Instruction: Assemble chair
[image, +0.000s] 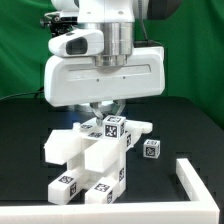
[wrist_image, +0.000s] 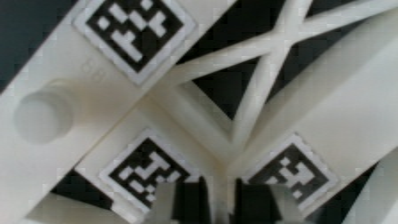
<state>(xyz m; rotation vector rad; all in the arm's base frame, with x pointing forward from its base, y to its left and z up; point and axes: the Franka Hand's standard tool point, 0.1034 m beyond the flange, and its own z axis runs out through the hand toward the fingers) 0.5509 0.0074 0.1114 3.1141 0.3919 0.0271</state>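
Note:
The chair (image: 95, 160) is a cluster of white blocky pieces with black-and-white tags, standing mid-table on the black surface. My gripper (image: 103, 110) hangs straight over its top, its fingers closed round a narrow upright white piece there. In the wrist view the dark fingers (wrist_image: 185, 200) sit on either side of a thin white ridge of the chair (wrist_image: 196, 110). My gripper (wrist_image: 217, 203) is shut on that ridge. Tagged faces and crossing white bars fill the rest of that view. A small separate tagged block (image: 150, 148) lies at the exterior view's right of the cluster.
A white L-shaped rail (image: 195, 185) lies at the front on the exterior view's right. The green backdrop (image: 20, 50) stands behind the table. The arm's big white body (image: 105, 75) hangs above the chair.

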